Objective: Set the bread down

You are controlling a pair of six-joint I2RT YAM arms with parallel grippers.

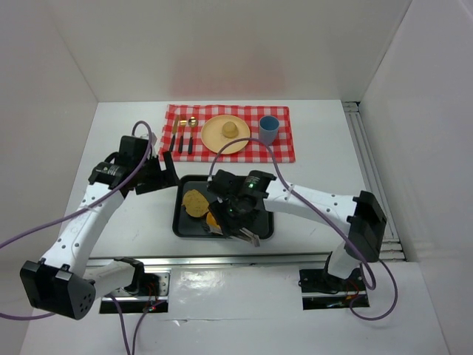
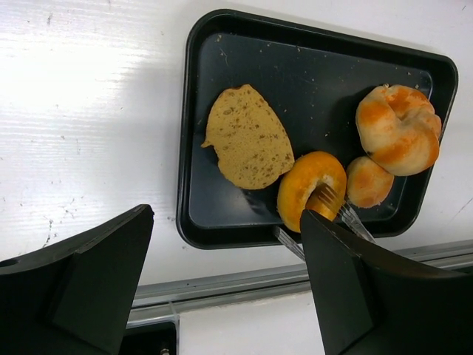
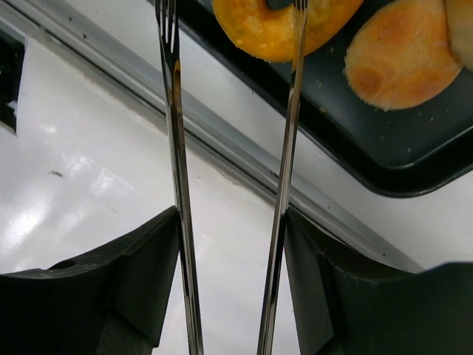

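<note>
Tongs (image 3: 177, 148), clamped in the right gripper (image 3: 233, 222), stood open, straddling one side of the bagel (image 3: 273, 33) on the tray (image 3: 414, 148).

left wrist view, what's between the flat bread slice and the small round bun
The orange ring roll lies between the bread slice and the small round bun, the tongs touching it; the left wrist view shows it.

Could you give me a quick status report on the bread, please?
Left gripper open, empty, by the tray. Right gripper part open on tongs, one tip through the ring bread. Bread not yet on plate; small roll close beside it.
</note>
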